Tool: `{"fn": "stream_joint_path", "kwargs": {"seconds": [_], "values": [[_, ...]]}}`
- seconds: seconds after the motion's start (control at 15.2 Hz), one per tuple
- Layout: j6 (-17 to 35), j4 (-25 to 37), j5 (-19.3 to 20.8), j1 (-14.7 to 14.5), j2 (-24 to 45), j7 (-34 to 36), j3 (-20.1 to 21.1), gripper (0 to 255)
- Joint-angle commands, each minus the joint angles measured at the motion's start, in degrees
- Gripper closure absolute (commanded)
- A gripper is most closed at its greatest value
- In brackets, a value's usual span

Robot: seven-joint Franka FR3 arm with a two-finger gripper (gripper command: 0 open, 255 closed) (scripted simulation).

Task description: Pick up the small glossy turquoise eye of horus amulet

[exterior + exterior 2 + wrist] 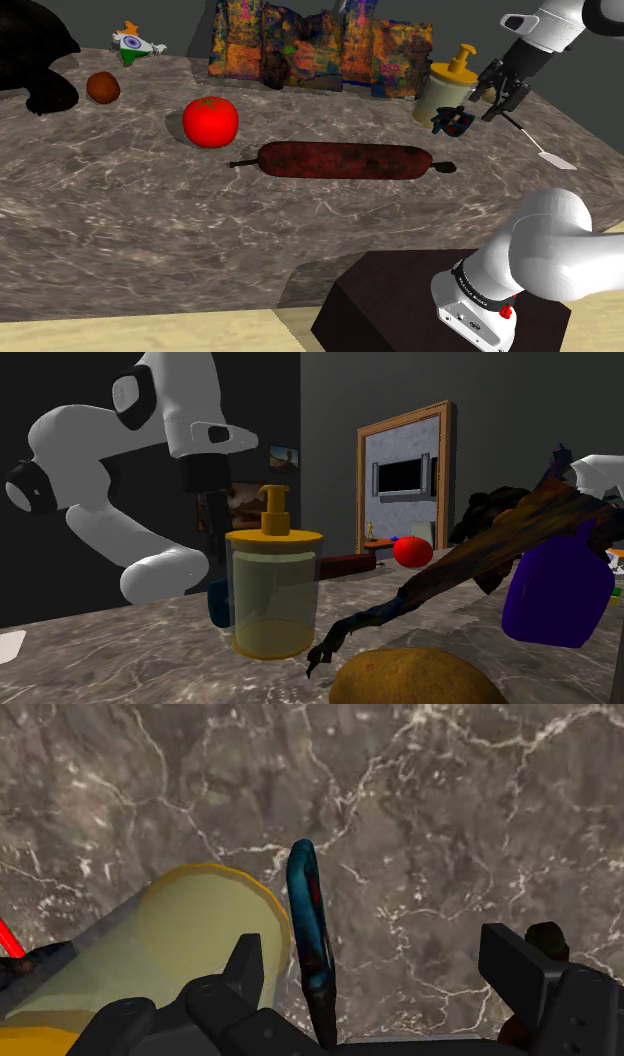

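The turquoise amulet [453, 121] lies on the marbled counter [130, 210], right beside a yellowish pump jar [445, 90]. In the wrist view the amulet [310, 934] stands edge-on as a thin glossy blue-green blade with dark marks. My gripper [375, 949] is open around it, and neither finger touches it; it is much nearer the finger on the jar's [200, 929] side. From the shoulder view the gripper [484, 106] hovers just above and to the right of the amulet. In the second exterior view the amulet [217, 602] peeks out blue from behind the jar [273, 587].
A long dark red sausage [345, 160] and a red tomato [210, 122] lie on the counter's middle. Colourful bags [320, 50] line the back. A white spatula [545, 150] lies right of the gripper, near the counter's edge. A brown ball [103, 88] sits far left.
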State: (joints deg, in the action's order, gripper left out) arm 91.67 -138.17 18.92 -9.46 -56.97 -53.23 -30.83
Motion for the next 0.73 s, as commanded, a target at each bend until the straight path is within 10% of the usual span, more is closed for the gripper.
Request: {"fn": "stream_joint_path", "kwargs": {"seconds": [0.0,0.66], "values": [[1.64,1.63,2.4,-2.57,1.16,-7.85,-5.03,0],[6.65,-3.88,5.01,-2.12,0.13,-8.9,-8.18,0]]}}
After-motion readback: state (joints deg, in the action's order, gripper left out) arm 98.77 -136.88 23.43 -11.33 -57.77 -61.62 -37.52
